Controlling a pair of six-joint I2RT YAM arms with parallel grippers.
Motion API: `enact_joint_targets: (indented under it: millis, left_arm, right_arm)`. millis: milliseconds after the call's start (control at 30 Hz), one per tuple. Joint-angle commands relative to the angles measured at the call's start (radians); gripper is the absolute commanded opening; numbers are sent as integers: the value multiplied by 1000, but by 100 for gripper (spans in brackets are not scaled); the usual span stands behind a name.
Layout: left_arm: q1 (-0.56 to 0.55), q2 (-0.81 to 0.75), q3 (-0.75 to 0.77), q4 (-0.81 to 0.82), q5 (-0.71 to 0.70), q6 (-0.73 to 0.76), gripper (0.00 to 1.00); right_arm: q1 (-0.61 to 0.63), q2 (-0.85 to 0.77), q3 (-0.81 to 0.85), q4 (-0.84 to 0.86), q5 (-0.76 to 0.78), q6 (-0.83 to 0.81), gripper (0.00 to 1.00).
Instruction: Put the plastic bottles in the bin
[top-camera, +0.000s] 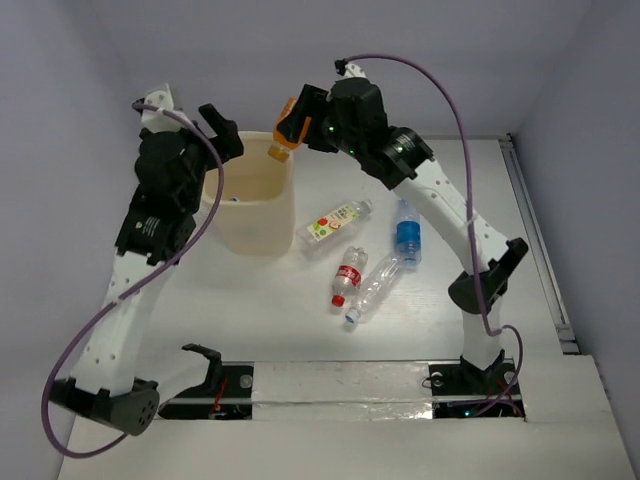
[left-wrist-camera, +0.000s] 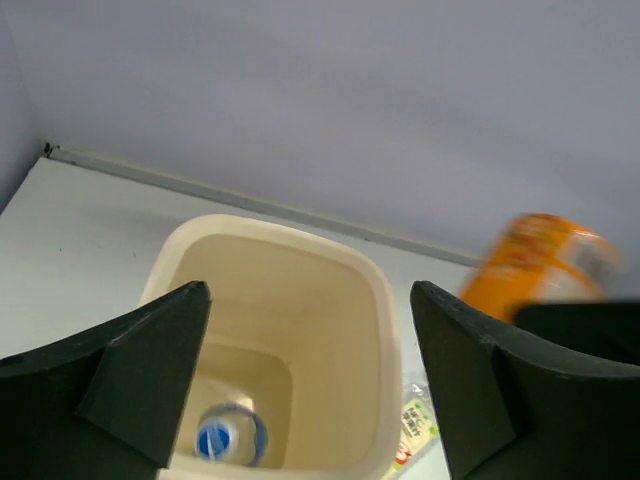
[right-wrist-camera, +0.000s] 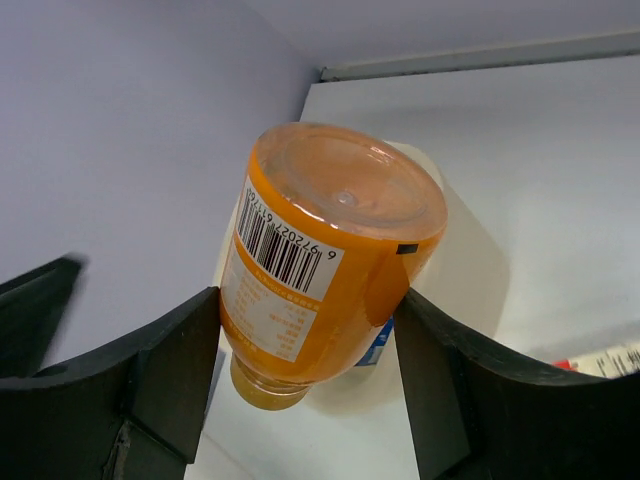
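Observation:
The cream bin (top-camera: 252, 215) stands at the back left. My right gripper (top-camera: 297, 127) is shut on the short orange bottle (top-camera: 287, 132), which hangs neck-down over the bin's right rim; it also shows in the right wrist view (right-wrist-camera: 330, 240) between my fingers (right-wrist-camera: 170, 370). My left gripper (top-camera: 224, 133) is open and empty above the bin's far left rim (left-wrist-camera: 250, 228). One blue-labelled bottle (left-wrist-camera: 228, 437) lies inside the bin. On the table lie the white-green bottle (top-camera: 335, 222), another blue-labelled bottle (top-camera: 407, 236), the red-labelled bottle (top-camera: 348, 277) and the crushed clear bottle (top-camera: 376, 287).
A grey wall closes the back and both sides. A metal rail (top-camera: 537, 235) runs along the table's right edge. The arm bases (top-camera: 470, 378) sit at the near edge. Purple cables (top-camera: 455, 110) loop over both arms.

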Motion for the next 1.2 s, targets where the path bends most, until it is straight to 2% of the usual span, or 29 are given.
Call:
enact_joint_targets:
  millis: [0, 100, 133, 200, 233, 267, 333, 367, 467, 533, 567, 600, 633, 667, 700, 733, 767, 800, 833, 867, 933, 1033, 1067, 1100, 1167]
  left_arm:
    - [7, -108, 0, -33, 22, -68, 78]
    - [7, -163, -23, -68, 88, -101, 54]
    - [7, -183, -26, -79, 120, -105, 50]
    - [7, -198, -34, -102, 151, -111, 43]
    - [-3, -209, -38, -102, 168, -111, 42]
    - [-3, -218, -37, -105, 192, -111, 41]
    - [-14, -217, -28, -111, 232, -113, 39]
    - [-26, -212, -23, -114, 247, -115, 38]
    - [-60, -180, 2, -108, 277, -107, 35]
    - [-156, -142, 17, -104, 230, -93, 33]
    - [-204, -125, 23, -102, 193, -81, 33]
    - [-297, -104, 46, -113, 153, -61, 33]
    - [-327, -56, 61, -124, 113, -58, 32]
    - [-345, -33, 75, -130, 90, -58, 31]
    - [-355, -13, 90, -130, 94, -56, 27]
    - [-374, 28, 94, -128, 100, -52, 24]
    - [-387, 51, 97, -127, 103, -44, 19]
    - [-398, 76, 107, -131, 106, -15, 10]
    - [-408, 103, 115, -137, 103, 0, 7]
    - [-434, 163, 127, -147, 103, 20, 5]
    - [-459, 256, 170, -180, 103, 86, 3]
    - [-494, 367, 227, -228, 110, 138, 6]
    - [-494, 389, 229, -226, 117, 172, 10]
    - [-494, 409, 233, -233, 123, 187, 23]
    - [-494, 464, 233, -237, 136, 239, 40]
  right_arm:
    - [27, 79, 102, 129, 7, -95, 37]
    - [49, 160, 135, 160, -42, -115, 37]
    - [61, 177, 157, 163, -46, -120, 38]
    - [73, 214, 178, 166, -60, -143, 49]
    - [82, 222, 188, 166, -66, -148, 57]
    - [83, 228, 204, 160, -77, -146, 73]
    - [83, 219, 211, 157, -83, -148, 86]
    - [83, 208, 206, 154, -70, -146, 96]
    - [83, 134, 163, 154, -40, -174, 100]
    - [72, 46, 113, 151, 6, -183, 99]
    - [72, 9, 75, 157, 18, -181, 95]
    - [55, -33, -32, 160, 41, -175, 90]
    - [34, -77, -94, 165, 58, -172, 78]
    - [21, -173, -164, 168, 102, -166, 43]
    - [6, -229, -325, 175, 121, -143, 25]
    - [-14, -287, -416, 187, 130, -128, 11]
    - [-66, -403, -509, 224, 116, -111, 0]
    - [-97, -465, -601, 246, 96, -82, 0]
    - [-129, -520, -778, 269, 72, -69, 0]
    - [-184, -574, -859, 299, 56, -59, 0]
    - [-229, -706, -1046, 304, 43, -56, 0]
    - [-263, -838, -1177, 272, 69, -53, 0]
    - [-273, -869, -1250, 263, 72, -46, 0]
    - [-273, -896, -1283, 257, 78, -34, 0]
    - [-284, -973, -1343, 246, 81, -19, 0]
